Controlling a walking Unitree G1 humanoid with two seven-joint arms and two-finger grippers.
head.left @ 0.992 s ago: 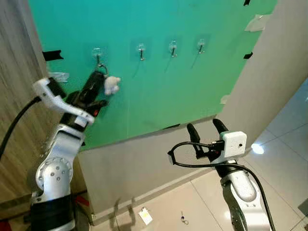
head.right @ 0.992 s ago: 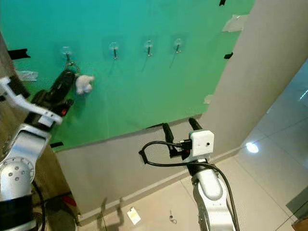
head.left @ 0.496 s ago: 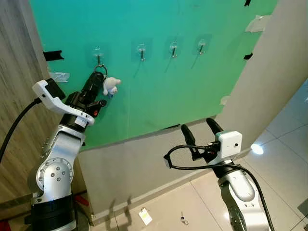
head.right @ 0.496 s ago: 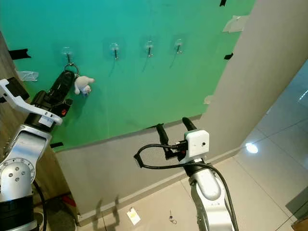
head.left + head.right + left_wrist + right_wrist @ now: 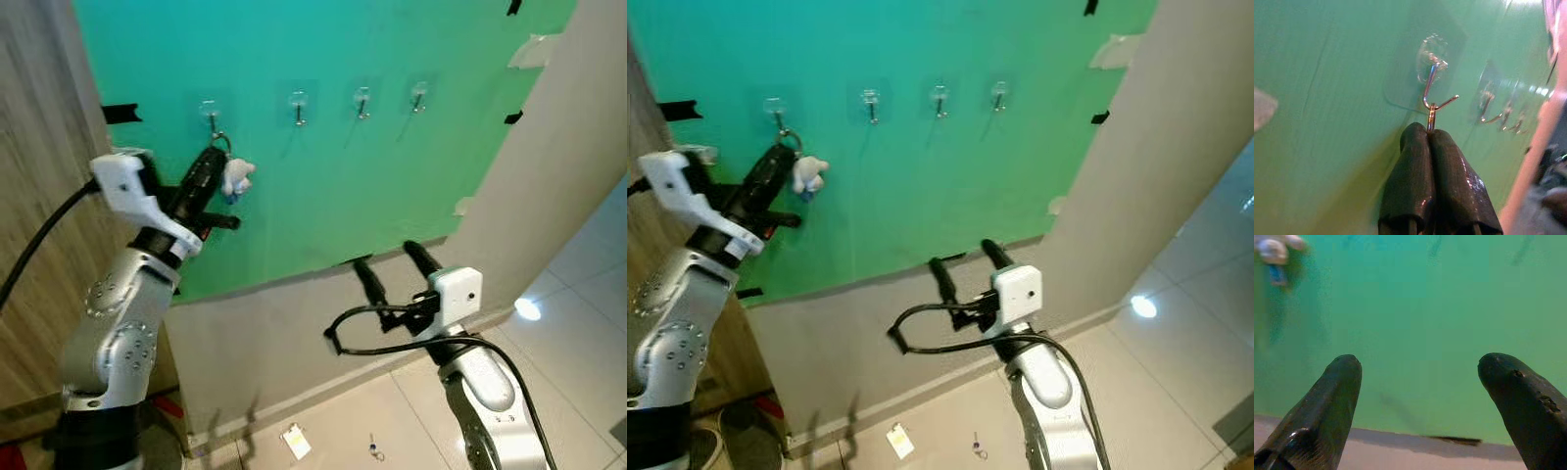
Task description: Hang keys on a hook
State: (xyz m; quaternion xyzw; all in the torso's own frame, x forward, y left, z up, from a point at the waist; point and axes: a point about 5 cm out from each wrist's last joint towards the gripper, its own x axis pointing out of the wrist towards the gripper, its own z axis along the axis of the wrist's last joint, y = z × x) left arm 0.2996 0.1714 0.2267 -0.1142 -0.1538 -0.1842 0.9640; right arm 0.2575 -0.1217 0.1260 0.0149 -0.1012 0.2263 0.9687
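1. The green board (image 5: 323,186) took up most of what I saw. It was stuck to a beige wall (image 5: 558,176) with bits of black tape, with wood panelling (image 5: 39,196) to my left and glossy floor tiles (image 5: 578,352) below.
2. Four clear stick-on hooks ran in a row along the board, and my business was at the leftmost hook (image 5: 210,116).
3. My right gripper (image 5: 396,271) hung low in front of the board's bottom edge, fingers spread wide, holding nothing.
4. My left gripper (image 5: 214,160) was up just under that hook, fingers pressed tight together on the keys (image 5: 223,145). The ring looked to be at the hook, but I couldn't tell if it was actually on it.
5. A little white plush charm (image 5: 237,176) dangled beside my fingertips.
6. Some small scraps lay on the floor by the skirting, too tiny to make out.
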